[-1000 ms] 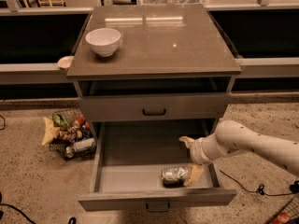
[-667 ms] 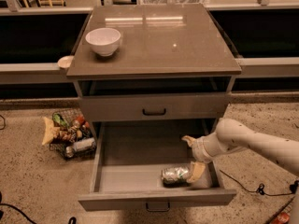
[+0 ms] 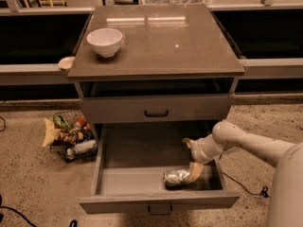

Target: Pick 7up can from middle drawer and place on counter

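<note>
The 7up can (image 3: 175,177) is silvery and lies on its side on the floor of the open middle drawer (image 3: 137,178), near the front right corner. My gripper (image 3: 190,156) reaches into the drawer from the right, just above and to the right of the can. Its tan fingers are spread apart; the lower fingertip (image 3: 195,170) touches the can's right end, and the other fingertip (image 3: 185,141) points toward the back of the drawer. The glossy grey-brown counter (image 3: 165,41) tops the cabinet.
A white bowl (image 3: 104,41) stands at the counter's left. The top drawer front (image 3: 156,109) with its black handle is closed above the open drawer. A wire basket of snack packets (image 3: 69,137) sits on the floor to the left. A cable (image 3: 246,188) lies at the right.
My gripper has shifted slightly lower and closer to the can's right end. The can has stayed in the same place in the drawer.
</note>
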You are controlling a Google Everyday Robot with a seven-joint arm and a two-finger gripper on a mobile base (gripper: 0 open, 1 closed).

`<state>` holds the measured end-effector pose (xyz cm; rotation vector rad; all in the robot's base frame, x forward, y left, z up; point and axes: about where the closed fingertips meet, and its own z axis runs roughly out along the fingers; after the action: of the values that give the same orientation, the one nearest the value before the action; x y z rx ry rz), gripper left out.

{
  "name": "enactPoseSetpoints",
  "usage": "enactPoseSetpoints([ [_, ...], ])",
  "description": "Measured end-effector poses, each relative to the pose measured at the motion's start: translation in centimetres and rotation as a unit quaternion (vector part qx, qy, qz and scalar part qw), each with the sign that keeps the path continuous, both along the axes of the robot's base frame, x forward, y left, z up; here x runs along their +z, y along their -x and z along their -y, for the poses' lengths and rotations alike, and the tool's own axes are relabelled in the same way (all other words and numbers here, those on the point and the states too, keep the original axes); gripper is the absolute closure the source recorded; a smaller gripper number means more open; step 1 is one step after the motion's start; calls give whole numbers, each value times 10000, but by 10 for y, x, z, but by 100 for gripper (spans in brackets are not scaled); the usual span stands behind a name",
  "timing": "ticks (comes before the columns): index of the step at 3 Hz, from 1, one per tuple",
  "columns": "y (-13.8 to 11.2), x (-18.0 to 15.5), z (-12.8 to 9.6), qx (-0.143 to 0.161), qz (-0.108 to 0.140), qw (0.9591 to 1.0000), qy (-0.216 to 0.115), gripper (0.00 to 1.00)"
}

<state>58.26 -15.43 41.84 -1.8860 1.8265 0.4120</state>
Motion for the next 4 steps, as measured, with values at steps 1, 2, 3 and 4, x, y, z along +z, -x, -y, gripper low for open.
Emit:
enactPoseSetpoints([
  [1,-5,-23,-15,25,9,10000,38,0],
  [2,-2,-37,-28,35,-8,9999,126,0],
  [3,7,-49,-35,8,-89,9998,168,0],
  [4,15,-50,-41,-48,-89,9997,229,26],
])
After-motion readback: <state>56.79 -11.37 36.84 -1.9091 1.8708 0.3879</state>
